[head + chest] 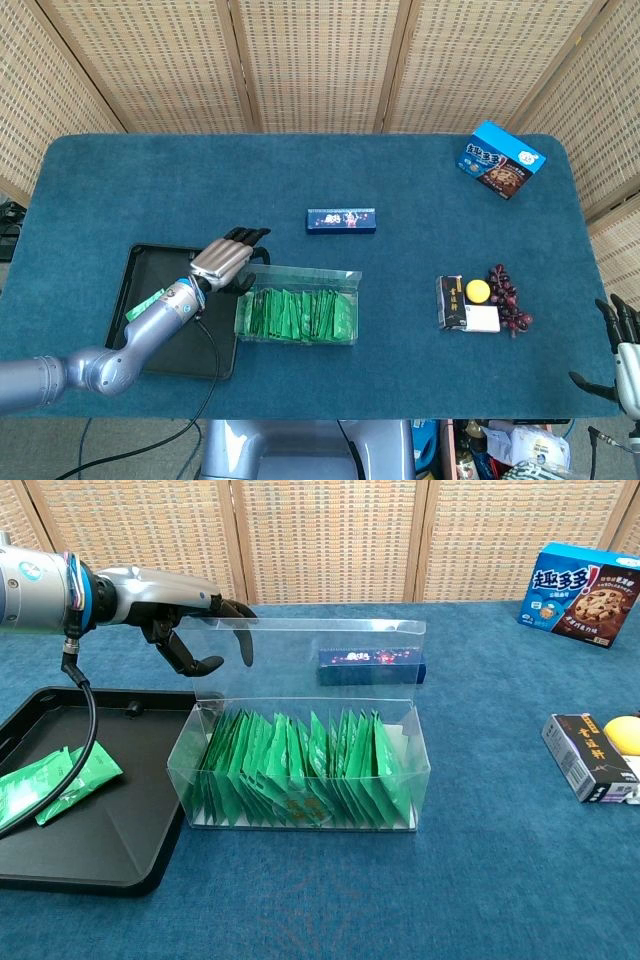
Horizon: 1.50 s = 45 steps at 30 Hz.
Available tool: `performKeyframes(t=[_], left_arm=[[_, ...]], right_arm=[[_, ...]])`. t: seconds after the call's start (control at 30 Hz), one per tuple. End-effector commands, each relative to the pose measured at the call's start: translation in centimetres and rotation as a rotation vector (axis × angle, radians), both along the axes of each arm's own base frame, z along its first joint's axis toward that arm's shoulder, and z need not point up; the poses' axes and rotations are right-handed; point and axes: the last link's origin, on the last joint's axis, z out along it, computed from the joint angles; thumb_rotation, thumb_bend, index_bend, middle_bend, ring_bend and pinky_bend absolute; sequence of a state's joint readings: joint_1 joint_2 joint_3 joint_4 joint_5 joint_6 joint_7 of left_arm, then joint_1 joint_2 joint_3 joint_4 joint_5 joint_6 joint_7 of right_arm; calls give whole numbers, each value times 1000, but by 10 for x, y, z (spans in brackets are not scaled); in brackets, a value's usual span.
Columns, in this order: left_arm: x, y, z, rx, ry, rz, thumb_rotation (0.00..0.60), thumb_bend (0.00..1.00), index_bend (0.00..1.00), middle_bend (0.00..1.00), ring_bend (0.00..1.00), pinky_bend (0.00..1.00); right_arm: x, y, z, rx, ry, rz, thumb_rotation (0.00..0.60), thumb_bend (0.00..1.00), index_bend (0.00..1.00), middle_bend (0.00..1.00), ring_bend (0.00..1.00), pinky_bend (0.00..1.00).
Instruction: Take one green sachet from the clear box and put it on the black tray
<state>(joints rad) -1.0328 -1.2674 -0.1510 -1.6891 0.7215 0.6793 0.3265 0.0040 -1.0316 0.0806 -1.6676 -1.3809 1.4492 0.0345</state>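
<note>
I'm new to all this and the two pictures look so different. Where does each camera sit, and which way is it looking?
Head view: sits high, looking steeply down on the whole table; shows the left robot hand with its silver arm, and the right robot hand at the frame's right edge.
Chest view: sits low at the near edge, looking slantwise down across the table toward the wicker screens; shows only the left robot hand.
Both share the clear box of green sachets, black tray and blue cookie box.
</note>
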Motion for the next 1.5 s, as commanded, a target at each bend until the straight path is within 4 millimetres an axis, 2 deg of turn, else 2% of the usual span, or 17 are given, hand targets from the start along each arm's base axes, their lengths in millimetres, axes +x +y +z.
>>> performKeyframes(t=[0.03, 0.5, 0.7, 0.77, 0.9, 1.0, 1.07, 1.13, 1.2, 1.5], left_arm=[[-1, -1, -1, -20, 12, 14, 600, 592, 379, 0, 0, 0], [0, 0, -6, -72, -27, 65, 600, 664, 515, 0, 0, 0], [-2, 1, -6, -77, -36, 77, 600, 677, 522, 0, 0, 0], [-2, 1, -6, -78, -40, 81, 600, 679, 495, 0, 0, 0], [-4, 2, -5, -91, -47, 110, 600, 679, 352, 0, 0, 0], [-5, 4, -3, -93, -49, 124, 600, 679, 317, 0, 0, 0], [-6, 6, -2, -89, -56, 134, 600, 680, 247, 0, 0, 0], [-7, 9, 0, -82, -60, 140, 600, 680, 104, 0, 0, 0], [-8, 11, 2, -75, -60, 143, 600, 679, 16, 0, 0, 0], [-13, 29, 15, -1, -77, 164, 600, 680, 0, 0, 0, 0]], right_arm=[[0, 0, 0, 1, 0, 0, 600, 0, 0, 0, 0, 0], [0, 0, -1, 4, 0, 0, 600, 0, 0, 0, 0, 0], [0, 0, -1, 6, 1, 0, 600, 0, 0, 0, 0, 0], [0, 0, -1, 6, 2, 0, 600, 0, 0, 0, 0, 0], [0, 0, -1, 8, 2, 1, 600, 0, 0, 0, 0, 0], [0, 0, -2, 9, 1, 0, 600, 0, 0, 0, 0, 0], [0, 0, -2, 9, 1, -1, 600, 0, 0, 0, 0, 0], [0, 0, -2, 10, 1, -2, 600, 0, 0, 0, 0, 0], [0, 0, -2, 11, 2, -3, 600, 0, 0, 0, 0, 0], [0, -1, -4, 19, 3, -6, 600, 0, 0, 0, 0, 0]])
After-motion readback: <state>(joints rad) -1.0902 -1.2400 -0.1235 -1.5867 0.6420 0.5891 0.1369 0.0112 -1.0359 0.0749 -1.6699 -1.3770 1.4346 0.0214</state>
